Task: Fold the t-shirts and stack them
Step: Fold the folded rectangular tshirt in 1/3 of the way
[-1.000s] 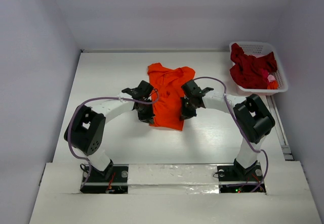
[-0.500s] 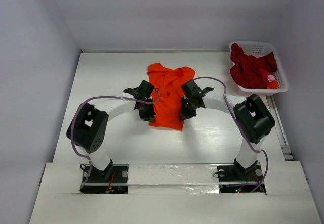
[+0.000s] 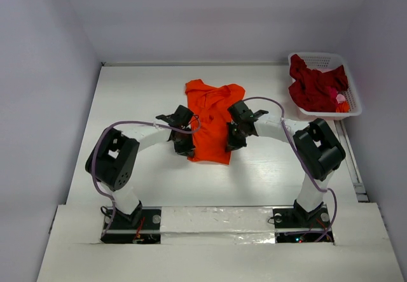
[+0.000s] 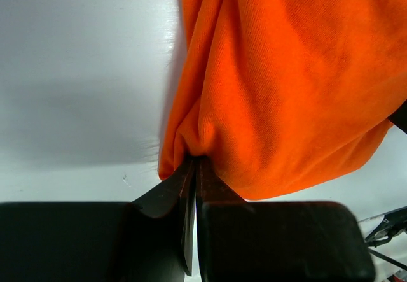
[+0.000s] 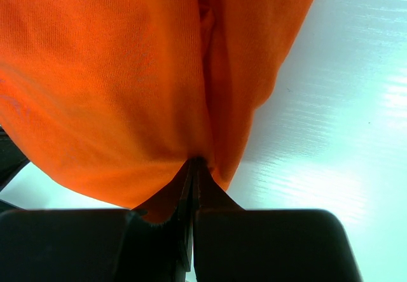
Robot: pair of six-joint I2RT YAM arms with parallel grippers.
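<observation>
A bright orange t-shirt [image 3: 212, 121] lies lengthwise in the middle of the white table [image 3: 133, 97], bunched at its far end. My left gripper [image 3: 184, 144] is shut on its near left edge; in the left wrist view the orange cloth [image 4: 286, 84] is pinched at the gripper's [image 4: 194, 162] tips. My right gripper [image 3: 232, 141] is shut on the near right edge, and the right wrist view shows the cloth [image 5: 127, 84] clamped at its [image 5: 196, 163] tips. A dark crimson t-shirt [image 3: 313, 86] lies crumpled in the basket.
A white latticed basket [image 3: 318, 59] stands at the table's far right corner, with a bit of pink and orange cloth [image 3: 342, 101] at its near side. A rail [image 3: 351, 161] runs along the right table edge. Purple cables loop over both arms.
My left arm has lowered slightly. The right arm has stayed put.
</observation>
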